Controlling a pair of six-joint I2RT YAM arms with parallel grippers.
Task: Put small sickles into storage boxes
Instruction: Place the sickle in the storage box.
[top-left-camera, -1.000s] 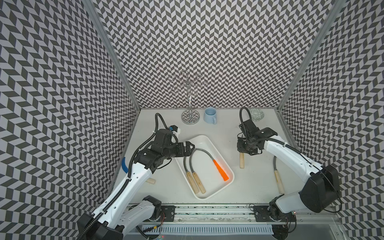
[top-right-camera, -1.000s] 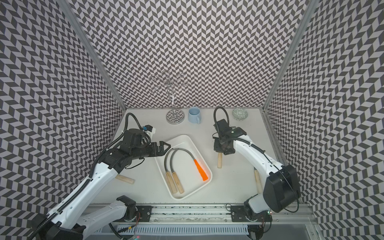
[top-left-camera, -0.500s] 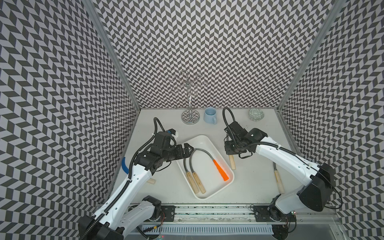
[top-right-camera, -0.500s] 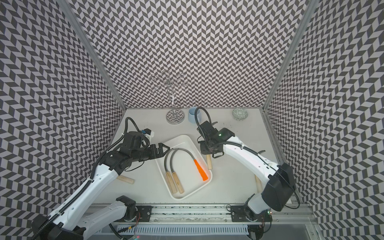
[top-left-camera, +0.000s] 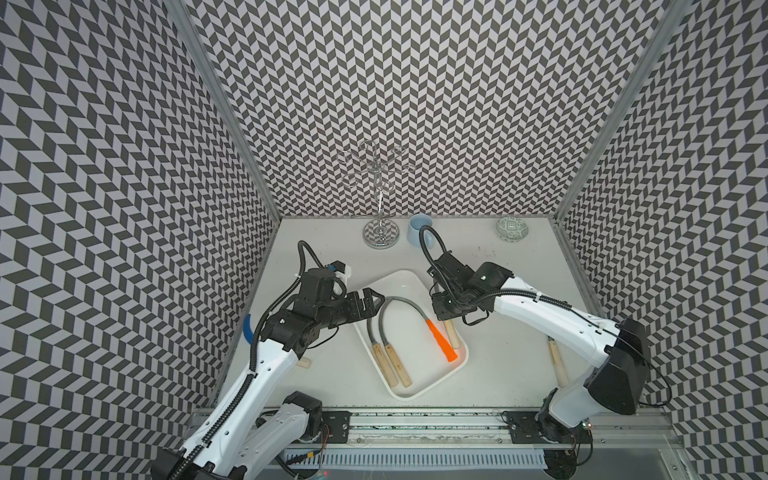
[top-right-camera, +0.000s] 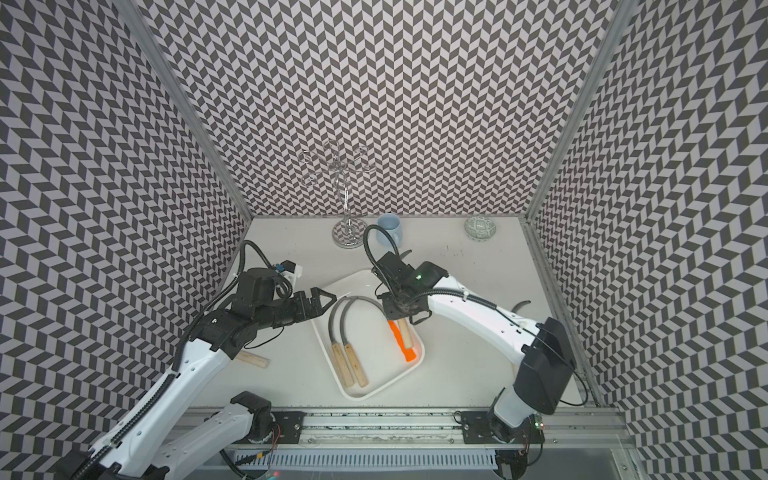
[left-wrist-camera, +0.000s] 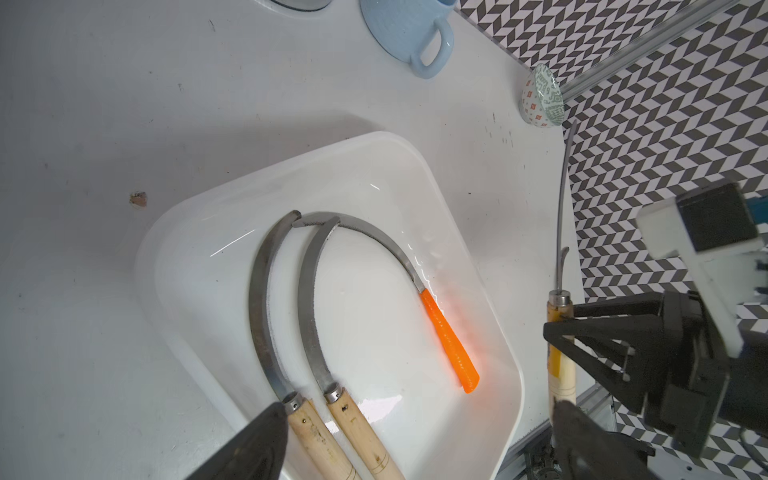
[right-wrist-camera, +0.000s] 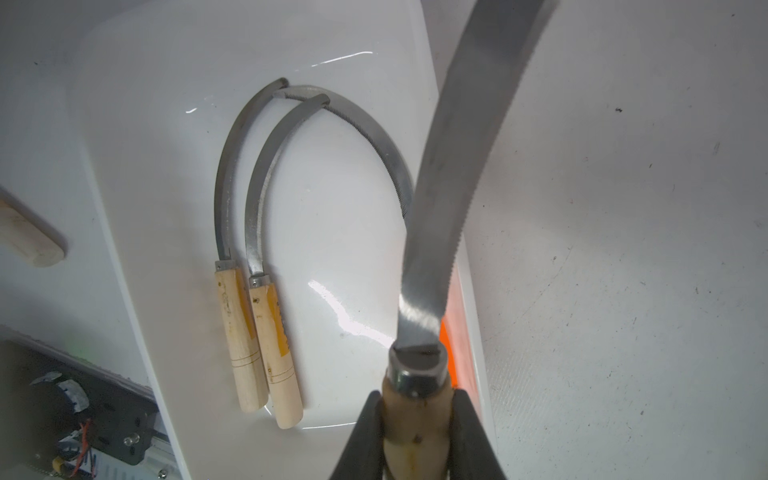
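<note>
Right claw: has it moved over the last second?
Yes. The right claw, shut on a wooden-handled sickle, has moved from the table to the edge of the white tray, by the orange handle.

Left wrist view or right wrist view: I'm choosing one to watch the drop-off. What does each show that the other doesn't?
Left wrist only: light blue mug, patterned bowl. Right wrist only: a loose wooden handle outside the white tray. Both: that tray, two wooden-handled sickles in it, and the sickle the right gripper holds.
</note>
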